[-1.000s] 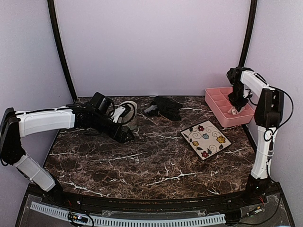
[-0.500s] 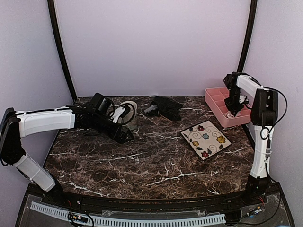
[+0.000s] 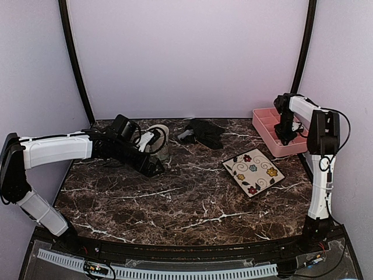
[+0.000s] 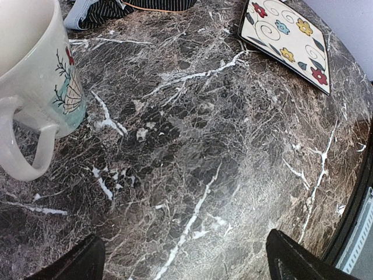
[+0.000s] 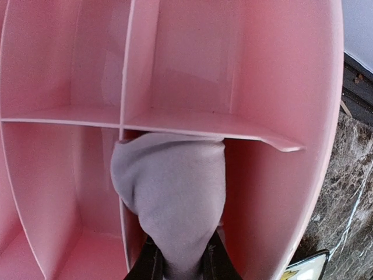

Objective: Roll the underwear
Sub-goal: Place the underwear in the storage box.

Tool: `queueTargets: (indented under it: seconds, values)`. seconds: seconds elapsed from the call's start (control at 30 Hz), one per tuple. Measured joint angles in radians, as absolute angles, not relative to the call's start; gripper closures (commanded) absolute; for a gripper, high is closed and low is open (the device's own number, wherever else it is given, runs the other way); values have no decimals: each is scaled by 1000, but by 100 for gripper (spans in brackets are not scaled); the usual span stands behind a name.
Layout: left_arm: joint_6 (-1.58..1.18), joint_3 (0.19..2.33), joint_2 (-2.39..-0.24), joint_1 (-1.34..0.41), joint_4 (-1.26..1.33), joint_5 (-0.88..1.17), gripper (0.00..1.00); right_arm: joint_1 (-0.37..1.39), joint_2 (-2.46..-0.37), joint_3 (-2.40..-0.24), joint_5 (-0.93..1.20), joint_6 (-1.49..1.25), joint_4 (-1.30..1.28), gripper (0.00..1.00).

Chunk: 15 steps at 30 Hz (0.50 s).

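The pale pink and white underwear [image 5: 175, 192] is bunched up and hangs down into a compartment of the pink divided tray [image 5: 280, 87]. My right gripper [image 5: 180, 265] is shut on its near end. In the top view, that gripper [image 3: 285, 133] is down in the tray [image 3: 268, 131] at the back right and hides the cloth. The black ribbed underwear [image 3: 204, 131] lies crumpled at the back middle of the table, and its edge shows in the left wrist view [image 4: 134, 7]. My left gripper [image 3: 152, 168] is open and empty, low over bare marble [image 4: 186, 265].
A white mug [image 3: 158, 140] stands right beside my left gripper, and it shows at the left of the wrist view [image 4: 35, 76]. A flowered square plate [image 3: 253, 171] lies right of centre, also in the left wrist view [image 4: 291, 35]. Purple walls close in the back and sides.
My right arm has lowered into the pink tray with the pale underwear in its grip. The cloth no longer shows in the top view. My left arm has not moved.
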<state>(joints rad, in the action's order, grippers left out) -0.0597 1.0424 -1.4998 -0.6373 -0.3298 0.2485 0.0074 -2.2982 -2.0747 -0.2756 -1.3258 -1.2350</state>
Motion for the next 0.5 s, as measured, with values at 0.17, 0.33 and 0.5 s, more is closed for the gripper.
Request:
queueTargets:
  seconds: [0.17,0.33,0.5]
  values:
    - [-60,1042,-1500,-637,-330,249,1,7,-2297,-1993,-243,-1335,-1156,100]
    - [-58,1042,-1500,-637,-330,249,1,6,-2296,-1948,-221,-1345,-1102,88]
    - [-53,1042,-1500,-637,-331,250,1,6,-2277,-1940,-228,-1338,-1079,71]
